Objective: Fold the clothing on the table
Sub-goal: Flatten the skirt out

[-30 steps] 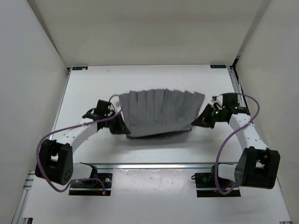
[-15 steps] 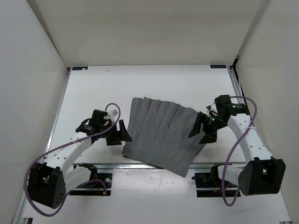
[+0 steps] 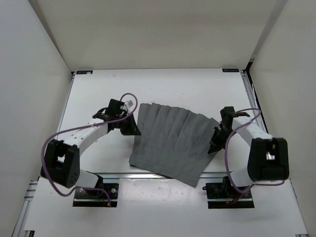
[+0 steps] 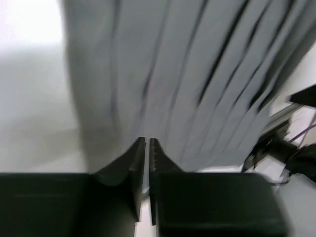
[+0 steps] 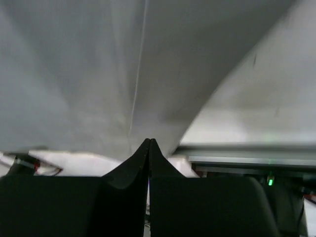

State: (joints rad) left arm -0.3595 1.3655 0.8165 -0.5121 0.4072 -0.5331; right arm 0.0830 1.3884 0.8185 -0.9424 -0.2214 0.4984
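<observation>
Now seeing the clothing lying flat on the worktop, near corner overhanging the front rail, leaving bare surface behind, and, trusting wrist views alone, finding left pincer nearly clenched, right pincer clenched, at its side edges.

The clothing lies on the table, overlapping its near rail.

light: bright, even, diffuse | shadows: faint, soft, at the clothing's near hem | glare: table left of the clothing washed out in left wrist view | blur: both wrist views smear the clothing's pleats
</observation>
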